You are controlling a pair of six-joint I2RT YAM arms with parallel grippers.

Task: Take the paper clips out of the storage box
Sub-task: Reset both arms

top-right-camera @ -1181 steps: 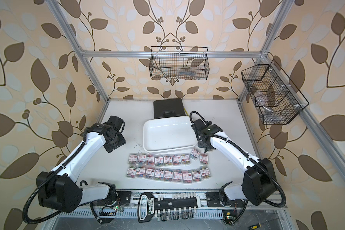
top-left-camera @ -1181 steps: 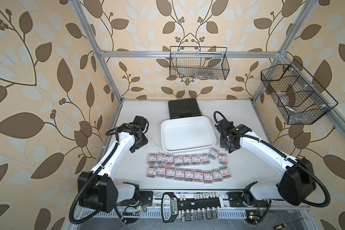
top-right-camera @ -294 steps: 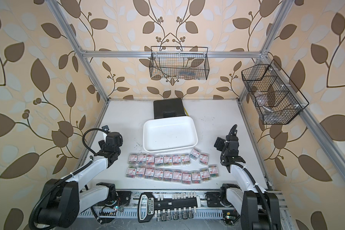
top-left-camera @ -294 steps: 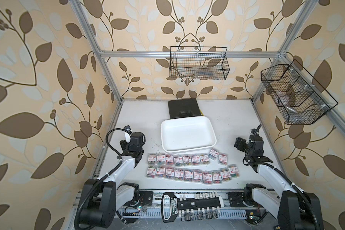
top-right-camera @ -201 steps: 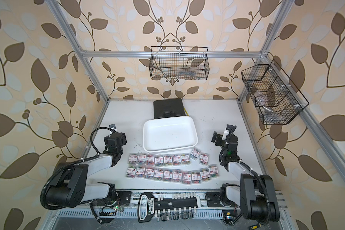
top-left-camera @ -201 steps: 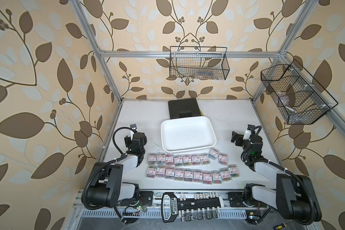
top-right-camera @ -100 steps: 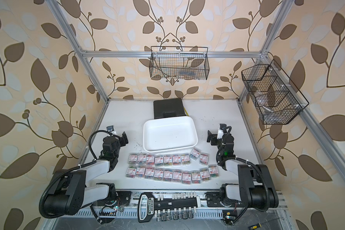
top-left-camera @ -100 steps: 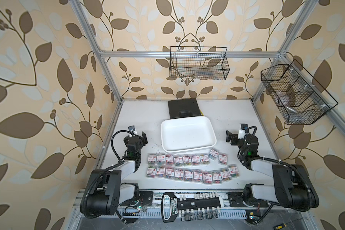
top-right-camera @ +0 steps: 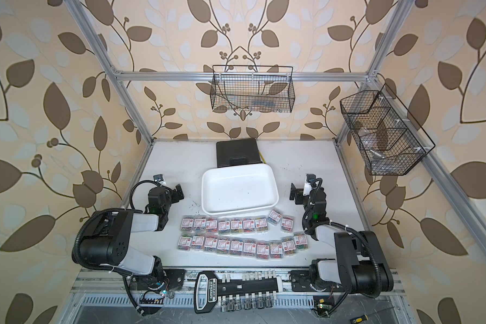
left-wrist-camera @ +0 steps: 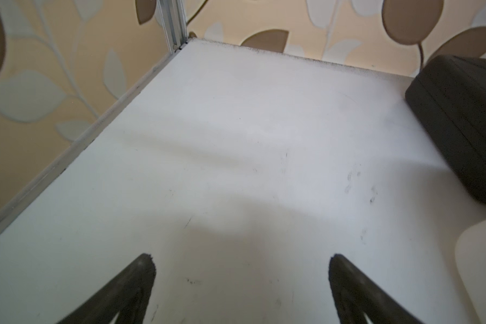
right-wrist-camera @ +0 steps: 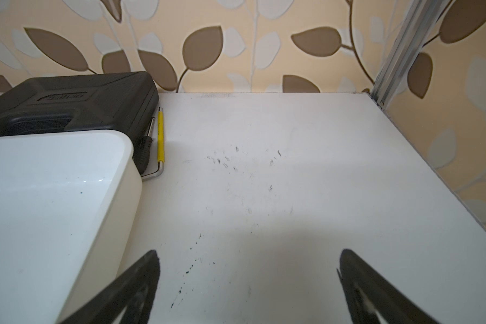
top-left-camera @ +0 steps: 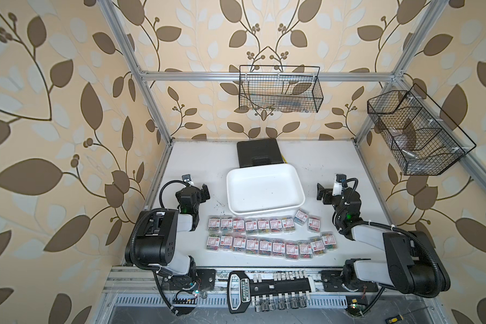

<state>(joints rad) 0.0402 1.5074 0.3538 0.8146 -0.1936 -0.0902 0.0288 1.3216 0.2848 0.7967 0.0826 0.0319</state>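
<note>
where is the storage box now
In both top views the storage box sits mid-table, between the black case at the back and the paper clips nearer the robot.

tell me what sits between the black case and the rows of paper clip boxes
The white storage box, with nothing inside it, as both top views show.

Print on the labels of the paper clips (top-left-camera: 263,226) is too small to read in a top view. The storage box (top-left-camera: 264,188) covers the near edge of the black case (top-left-camera: 257,150). What lies in the wire baskets (top-left-camera: 278,92) is indistinct.
</note>
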